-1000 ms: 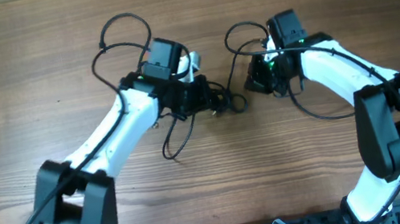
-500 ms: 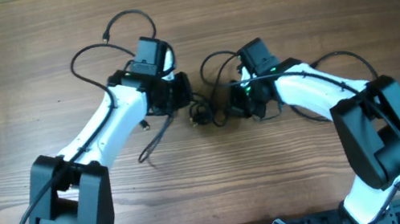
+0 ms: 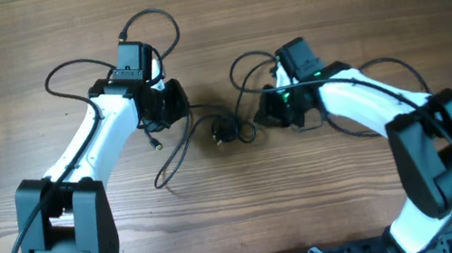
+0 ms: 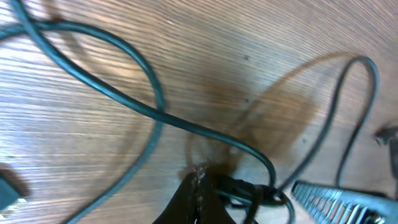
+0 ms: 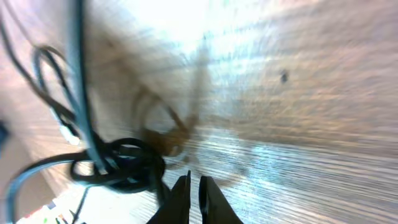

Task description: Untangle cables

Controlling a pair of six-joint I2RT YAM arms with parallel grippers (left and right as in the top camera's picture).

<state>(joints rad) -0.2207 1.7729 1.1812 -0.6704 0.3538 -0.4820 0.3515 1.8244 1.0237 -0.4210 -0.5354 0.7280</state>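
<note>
Overhead, the cables (image 3: 227, 132) lie mid-table, a little toward the far edge. They are bunched into a small knot (image 3: 225, 130) between your arms, with a loose tail trailing toward the near edge. A strand runs straight from your left gripper (image 3: 179, 109) to the knot, and the right gripper (image 3: 265, 117) sits just beside it.

In the left wrist view, the fingers (image 4: 198, 199) are pressed together, with no cord between them.

In the right wrist view, the fingers (image 5: 180, 199) are almost touching, with only bare wood showing between them.

Expect light, limp, springy cords. Take hold beside the knot or at a plug, not mid-slack.
</note>
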